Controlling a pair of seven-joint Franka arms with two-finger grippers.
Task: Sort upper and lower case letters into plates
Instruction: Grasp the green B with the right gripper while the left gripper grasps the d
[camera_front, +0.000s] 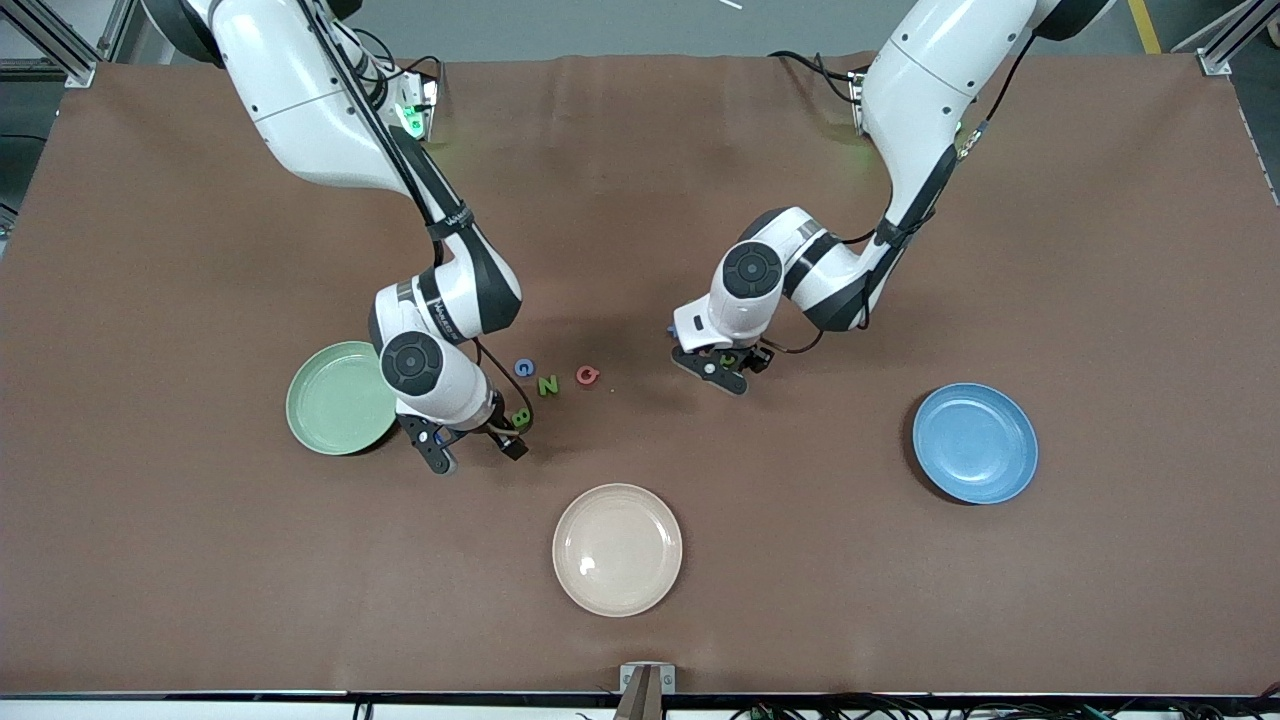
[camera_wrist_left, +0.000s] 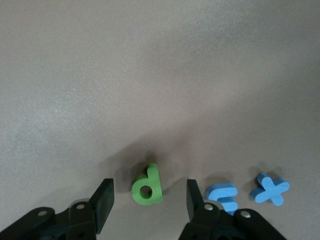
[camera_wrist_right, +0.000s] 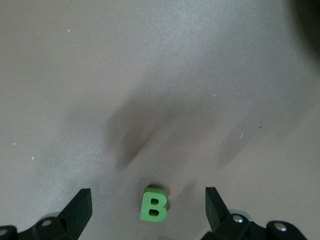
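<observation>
My right gripper (camera_front: 476, 452) is open, low over the table beside the mint green plate (camera_front: 330, 400). A green B (camera_front: 521, 417) lies between its fingers in the right wrist view (camera_wrist_right: 153, 205), untouched. A blue G (camera_front: 524, 368), a green N (camera_front: 547, 385) and a pink Q (camera_front: 588, 375) lie just farther from the camera. My left gripper (camera_front: 715, 372) is open, low over a green d (camera_wrist_left: 147, 186) that lies between its fingers. A blue x (camera_wrist_left: 270, 189) and another blue letter (camera_wrist_left: 222, 195) lie beside it. The blue plate (camera_front: 975, 443) sits toward the left arm's end.
A cream-beige plate (camera_front: 617, 548) sits near the table's front edge, nearer the camera than the letters. The brown table cover (camera_front: 1000, 250) has open room round both arms.
</observation>
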